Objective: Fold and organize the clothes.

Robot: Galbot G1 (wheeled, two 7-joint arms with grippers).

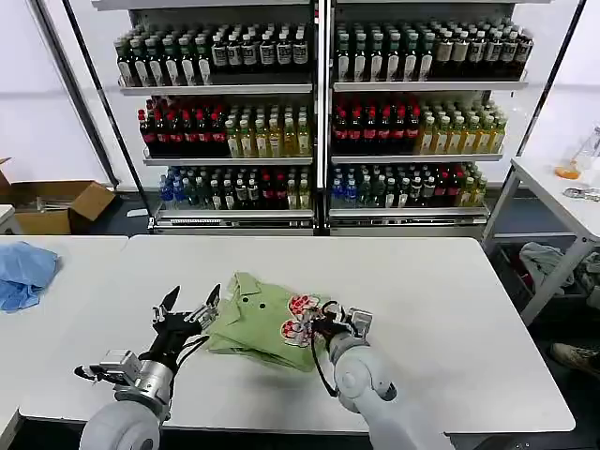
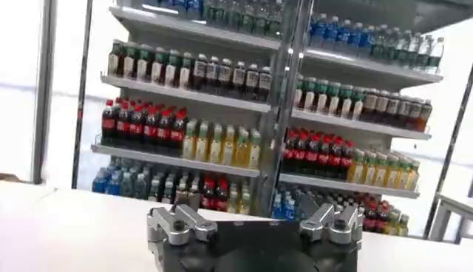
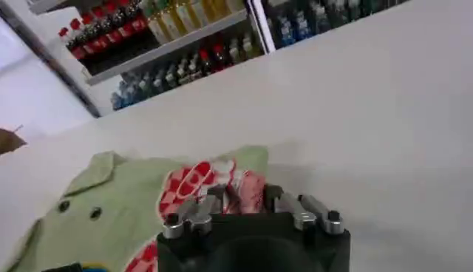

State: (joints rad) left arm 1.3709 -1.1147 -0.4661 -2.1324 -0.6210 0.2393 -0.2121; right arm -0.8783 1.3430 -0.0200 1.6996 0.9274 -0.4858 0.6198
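Head view: the green polo shirt (image 1: 261, 323) lies folded flat on the near-middle of the white table (image 1: 441, 309), collar toward the left, its red-and-white print (image 1: 302, 317) on the right part. The right gripper (image 1: 323, 325) sits at that printed edge, fingers drawn together on the fabric. The left gripper (image 1: 190, 307) is just beside the shirt's left edge, its fingers spread apart, both tips well above the cloth. A blue cloth (image 1: 23, 272) lies well apart on the far left. Bottle shelves (image 1: 319, 122) stand behind the table.
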